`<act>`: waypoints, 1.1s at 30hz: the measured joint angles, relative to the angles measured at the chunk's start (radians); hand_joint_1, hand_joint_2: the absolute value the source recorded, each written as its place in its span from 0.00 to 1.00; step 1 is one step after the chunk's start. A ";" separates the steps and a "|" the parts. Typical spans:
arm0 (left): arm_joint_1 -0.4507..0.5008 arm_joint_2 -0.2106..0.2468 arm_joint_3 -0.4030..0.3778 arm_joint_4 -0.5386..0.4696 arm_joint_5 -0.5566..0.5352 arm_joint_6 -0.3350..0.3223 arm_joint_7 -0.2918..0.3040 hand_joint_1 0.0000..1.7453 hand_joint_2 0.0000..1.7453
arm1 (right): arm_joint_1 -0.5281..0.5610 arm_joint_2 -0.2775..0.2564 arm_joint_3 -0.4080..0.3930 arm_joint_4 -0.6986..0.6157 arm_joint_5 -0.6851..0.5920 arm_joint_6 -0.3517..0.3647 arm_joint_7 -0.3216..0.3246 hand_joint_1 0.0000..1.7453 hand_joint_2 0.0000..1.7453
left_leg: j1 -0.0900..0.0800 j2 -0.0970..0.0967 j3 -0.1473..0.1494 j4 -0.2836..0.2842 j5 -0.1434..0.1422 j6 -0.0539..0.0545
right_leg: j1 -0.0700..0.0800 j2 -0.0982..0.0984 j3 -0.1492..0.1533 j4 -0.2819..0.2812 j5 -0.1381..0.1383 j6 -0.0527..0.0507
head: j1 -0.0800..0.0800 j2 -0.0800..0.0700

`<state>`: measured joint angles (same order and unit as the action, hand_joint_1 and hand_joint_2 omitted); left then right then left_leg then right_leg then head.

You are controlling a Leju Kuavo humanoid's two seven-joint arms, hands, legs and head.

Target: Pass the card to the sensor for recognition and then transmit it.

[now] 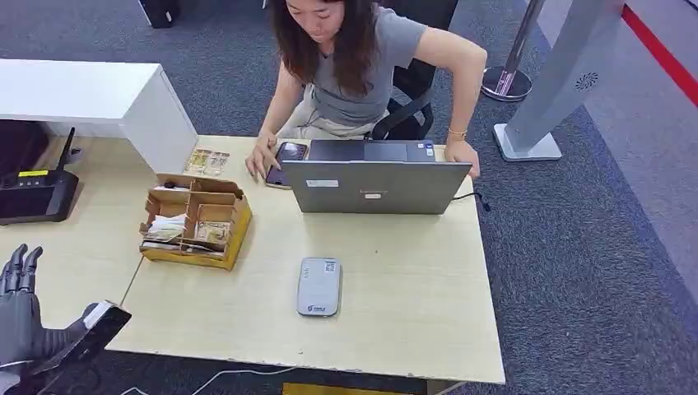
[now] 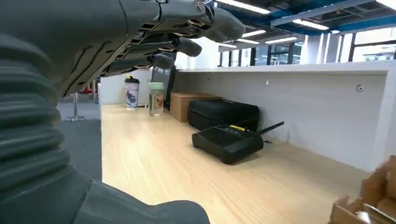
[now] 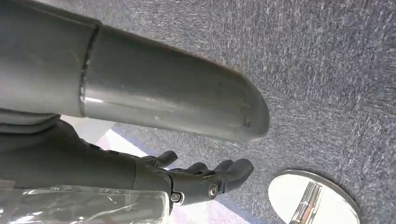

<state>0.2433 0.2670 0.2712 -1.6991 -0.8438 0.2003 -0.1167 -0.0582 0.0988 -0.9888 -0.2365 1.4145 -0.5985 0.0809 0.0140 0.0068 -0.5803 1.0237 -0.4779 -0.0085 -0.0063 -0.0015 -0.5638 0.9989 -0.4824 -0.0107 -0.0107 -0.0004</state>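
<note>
My left hand hangs over the near-left edge of the light wood-grain desk, dark fingers upright and spread, holding nothing; a flat black wrist piece w/ a white corner juts out just beside it. In left wrist view the same hand is above the desktop, fingers apart, thumb low, nothing between them. My right hand hangs by my side over grey speckled carpet, fingers loosely extended, no object in them; a round chrome stanchion base sits on the floor near it. The sensor, a small grey rounded-rectangle reader w/ a printed label, lies flat near the desk's front-centre, apart from everything else. Left of it, an open brown cardboard box w/ dividers holds cards/papers in its compartments; can't tell which is the task card. Behind the reader stands an open grey laptop, its back toward me. A person in a grey t-shirt sits behind it, one hand on a dark phone, the other at the laptop's far corner. Two small printed packets lie near the box's far side. Far left: a black router-like device w/ antenna, below a white counter ledge.
</note>
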 joint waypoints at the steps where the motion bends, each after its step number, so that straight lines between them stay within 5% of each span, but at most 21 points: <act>1: -0.002 0.003 0.000 0.007 -0.007 -0.001 0.000 0.00 1.00 | 0.000 -0.001 0.000 0.000 0.001 0.000 0.000 0.00 0.00 | 0.000 0.000 0.000 0.000 0.000 0.000 | 0.000 0.000 0.000 0.000 0.000 0.000 | 0.000 0.000; 10: -0.062 0.091 -0.032 0.077 -0.149 -0.022 0.013 0.00 1.00 | -0.004 -0.007 0.004 0.000 0.030 0.004 0.000 0.00 0.00 | 0.000 0.000 0.000 0.000 0.000 0.000 | 0.000 0.000 0.000 0.000 0.000 0.000 | 0.001 0.000; 21: -0.127 0.220 -0.193 0.103 -0.285 0.027 -0.007 0.00 1.00 | -0.007 -0.013 0.018 0.001 0.051 0.021 -0.010 0.00 0.00 | 0.000 0.000 0.000 0.000 0.000 0.000 | 0.000 0.000 0.000 0.000 0.000 0.000 | 0.000 0.000; 33: -0.168 0.250 -0.304 0.103 -0.335 0.065 -0.009 0.00 1.00 | -0.007 -0.020 0.030 0.002 0.060 0.021 -0.011 0.00 0.00 | 0.000 0.000 0.000 0.000 0.000 0.000 | 0.000 0.000 0.000 0.000 0.000 0.000 | 0.000 0.000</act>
<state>0.0751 0.5173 -0.0332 -1.5961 -1.1791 0.2651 -0.1259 -0.0652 0.0790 -0.9586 -0.2350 1.4748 -0.5779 0.0694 0.0138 0.0070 -0.5801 1.0238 -0.4779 -0.0086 -0.0064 -0.0013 -0.5641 0.9987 -0.4823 -0.0108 -0.0107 -0.0004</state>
